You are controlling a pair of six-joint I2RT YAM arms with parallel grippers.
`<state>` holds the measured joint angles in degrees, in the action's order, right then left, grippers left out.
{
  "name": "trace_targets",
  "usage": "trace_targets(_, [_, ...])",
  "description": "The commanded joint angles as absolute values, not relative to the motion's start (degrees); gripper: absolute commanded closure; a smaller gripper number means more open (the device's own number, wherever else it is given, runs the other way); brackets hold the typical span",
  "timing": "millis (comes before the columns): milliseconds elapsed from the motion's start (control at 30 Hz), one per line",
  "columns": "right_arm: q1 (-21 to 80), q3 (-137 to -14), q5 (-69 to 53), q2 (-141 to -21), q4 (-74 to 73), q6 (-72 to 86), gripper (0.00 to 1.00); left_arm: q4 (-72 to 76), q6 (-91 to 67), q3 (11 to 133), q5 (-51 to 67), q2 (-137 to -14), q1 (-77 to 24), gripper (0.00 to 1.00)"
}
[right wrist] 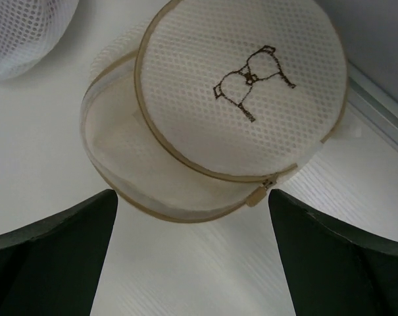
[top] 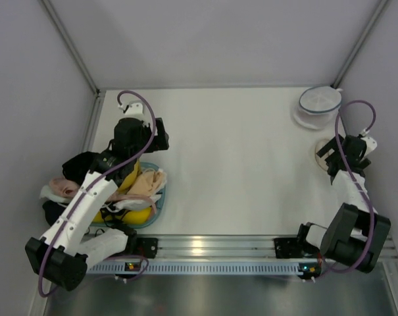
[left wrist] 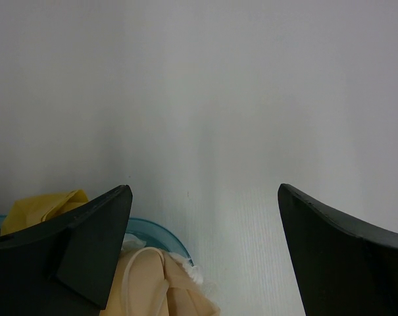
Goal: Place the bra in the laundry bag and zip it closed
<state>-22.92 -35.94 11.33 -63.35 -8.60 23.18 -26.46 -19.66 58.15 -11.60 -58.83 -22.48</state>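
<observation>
The mustard-yellow bra [top: 137, 216] lies in a heap of garments at the left and is mostly buried; a fold of the bra [left wrist: 46, 205] shows past my left finger. My left gripper [top: 162, 136] hangs open beyond the heap's far edge, and in the wrist view the left gripper [left wrist: 205, 191] has the basin's rim and a peach garment's edge beside bare table between its fingers. The laundry bag [right wrist: 238, 85], round white mesh with a tan zip rim and a dark bra drawing on its lid, sits at the right with the lid ajar and its zip pull [right wrist: 258, 195] on the near side. My right gripper [top: 329, 159] hovers open over the laundry bag [top: 318, 157]; in its wrist view the right gripper [right wrist: 192, 194] holds nothing.
A teal basin [top: 160, 201] holds the garments, with a peach one [top: 146, 183] on top and dark and pink ones spilling left. A second round mesh bag with a blue rim [top: 320, 102] stands at the back right, close to the tan one. Walls enclose the table.
</observation>
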Motion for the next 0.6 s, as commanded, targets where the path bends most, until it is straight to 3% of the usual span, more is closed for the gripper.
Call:
trace_targets(0, [-23.38, -36.82, 6.33, -71.24, 3.42, 21.27, 0.0, -22.76, -18.63, 57.66, -11.07, -57.75, -22.41, 0.01])
trace_targets(200, [-23.38, -39.37, 7.39, -83.3, 6.15, 21.36, 0.12, -22.76, -18.02, 57.22, -12.48, -57.57, -22.32, 0.01])
trace_targets(300, [-23.29, -40.07, 4.84, -85.6, 8.08, 21.27, 0.3, -22.76, -17.84, 57.3, -12.48, -57.57, -22.33, 0.01])
trace_targets(333, [-23.2, -40.25, 3.7, -85.95, 8.26, 21.1, 0.44, -22.76, -17.75, 57.3, -12.39, -57.66, -22.41, 0.02])
trace_targets(433, [-19.36, -40.69, 2.63, -86.05, 7.3, 19.25, 0.63, -22.76, -17.75, 57.57, -11.96, -57.57, -22.33, 0.01])
trace_targets(567, [-11.36, -40.17, 2.99, -84.9, 5.45, 18.9, 0.79, -22.76, -17.75, 57.66, -10.03, -56.87, -22.33, 0.02])
